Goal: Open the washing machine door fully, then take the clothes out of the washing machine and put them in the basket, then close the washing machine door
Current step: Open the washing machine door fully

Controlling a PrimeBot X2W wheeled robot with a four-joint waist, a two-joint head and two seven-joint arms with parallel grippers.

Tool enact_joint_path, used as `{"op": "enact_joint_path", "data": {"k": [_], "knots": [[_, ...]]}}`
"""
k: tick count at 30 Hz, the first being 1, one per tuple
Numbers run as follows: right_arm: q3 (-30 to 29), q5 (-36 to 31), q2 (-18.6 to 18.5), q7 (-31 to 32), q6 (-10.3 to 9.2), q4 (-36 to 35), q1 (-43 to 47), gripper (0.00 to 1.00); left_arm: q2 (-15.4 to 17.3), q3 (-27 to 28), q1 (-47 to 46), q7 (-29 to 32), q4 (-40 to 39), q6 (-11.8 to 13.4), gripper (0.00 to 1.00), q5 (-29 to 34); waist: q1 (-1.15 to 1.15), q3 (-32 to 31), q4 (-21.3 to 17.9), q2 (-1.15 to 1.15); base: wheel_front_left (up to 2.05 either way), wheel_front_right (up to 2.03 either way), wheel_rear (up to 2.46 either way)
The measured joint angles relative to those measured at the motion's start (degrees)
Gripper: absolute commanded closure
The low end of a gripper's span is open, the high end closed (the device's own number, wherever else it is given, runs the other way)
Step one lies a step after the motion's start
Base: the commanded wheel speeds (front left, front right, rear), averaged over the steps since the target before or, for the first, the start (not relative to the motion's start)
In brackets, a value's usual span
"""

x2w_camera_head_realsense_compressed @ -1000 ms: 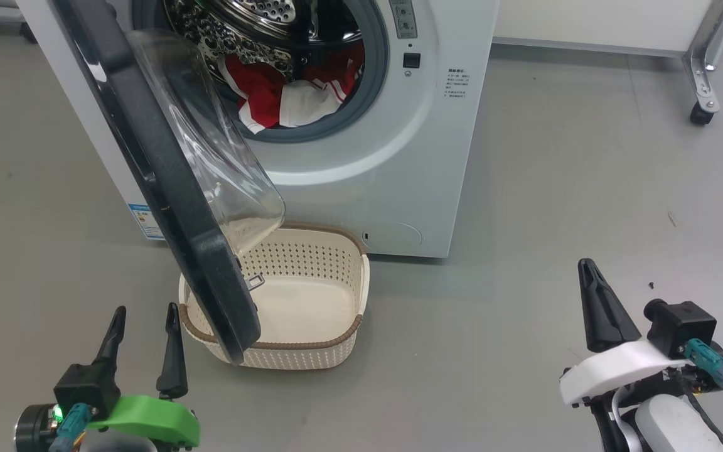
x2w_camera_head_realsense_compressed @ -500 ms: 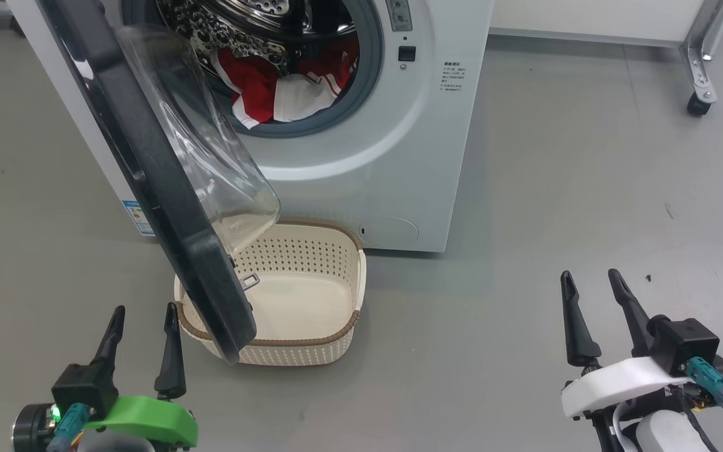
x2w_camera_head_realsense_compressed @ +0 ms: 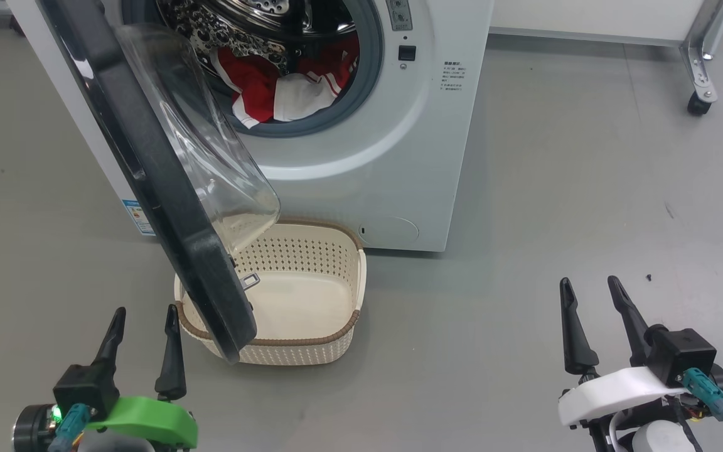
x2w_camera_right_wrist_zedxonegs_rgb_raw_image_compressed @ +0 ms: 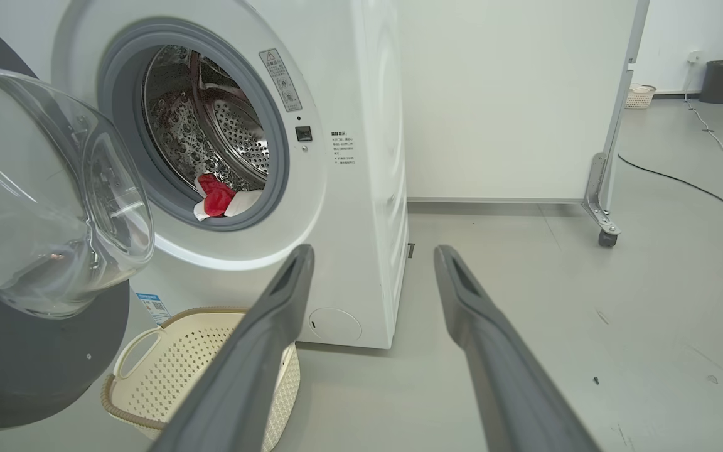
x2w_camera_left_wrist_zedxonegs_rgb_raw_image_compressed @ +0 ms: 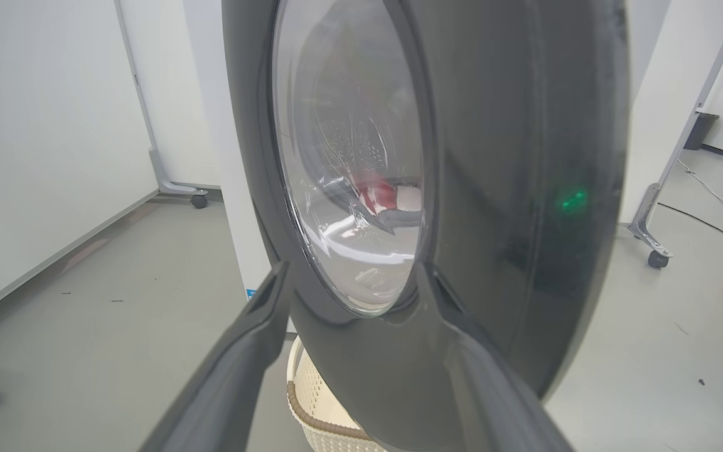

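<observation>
Ok so, starting closest to the robot in the head view: the left gripper, the one with the green shell, sits at 7 o'clock. Its two long dark fingers are spread apart and not gripping anything. The right gripper, white shell, is over at 5 o'clock, fingers also parted and holding nothing, above the grey floor.

Next out is the small cream perforated plastic basket with the brown woven-look rim. It stands on the floor around 6 to 7 o'clock, off at 1 o'clock from the left gripper. Hanging across its left part is the big round washing machine door, glossy black rim with the clear bulging glass bowl facing right. It's swung out roughly edge-on to the camera, so open but not all the way back. In the left wrist view the left fingers point straight at the door's black outer face, and I can't tell if they touch it.

Behind the basket, at 12 o'clock, is the large white front-loading washing machine. The soft red and white clothes lie at the bottom of its steel drum, inside the grey rubber seal. Way off at 2 o'clock there's a metal frame leg on a caster.
</observation>
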Motion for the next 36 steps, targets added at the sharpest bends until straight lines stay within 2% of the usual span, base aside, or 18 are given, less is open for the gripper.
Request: {"op": "enact_joint_path", "data": {"k": [27,36], "knots": [[-1.47,-3.1,1.88,0.0,1.68,0.04,1.66,0.0,-0.11,0.38,0.0,0.0,0.78,-0.54,0.0,0.09,0.0,-0.9,-0.26,0.0,0.0,0.0,0.0],[-1.7,-3.77,2.59,0.0,2.72,0.32,2.38,0.0,-0.13,-0.19,0.01,0.0,1.65,-1.51,0.0,0.03,0.0,-1.0,-0.34,0.0,0.0,0.0,0.0]]}}
